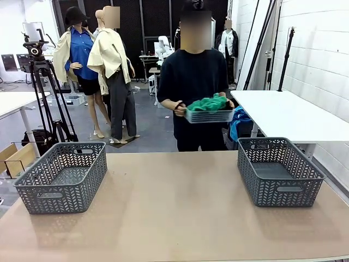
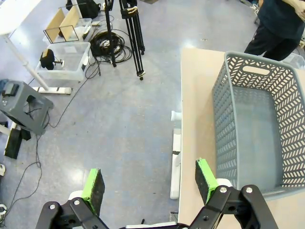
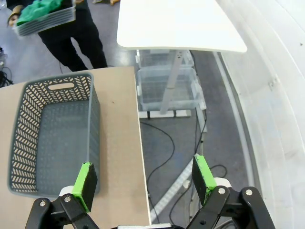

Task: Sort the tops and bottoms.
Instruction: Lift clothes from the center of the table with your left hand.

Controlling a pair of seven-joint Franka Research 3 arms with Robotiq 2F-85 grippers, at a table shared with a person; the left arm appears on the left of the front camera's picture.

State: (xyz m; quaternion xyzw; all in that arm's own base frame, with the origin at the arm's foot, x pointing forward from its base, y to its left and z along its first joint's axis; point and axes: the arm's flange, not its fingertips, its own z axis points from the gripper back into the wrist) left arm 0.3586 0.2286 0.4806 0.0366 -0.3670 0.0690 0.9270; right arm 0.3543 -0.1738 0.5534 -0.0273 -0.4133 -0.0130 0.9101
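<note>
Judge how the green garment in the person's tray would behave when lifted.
The green garment lies crumpled and heaped in the tray, so it is probably floppy and would sag and unfold. It looks like light cloth, likely easy to lift. Pinched at one fold, the rest may trail.

The bright green cloth garment (image 1: 207,103) lies bunched in the person's shallow grey tray (image 1: 210,116), top or bottom impossible to tell; the tray's wall hides its underside. The left wrist view's right edge cuts off the grey lattice plastic basket (image 2: 220,109).
</note>
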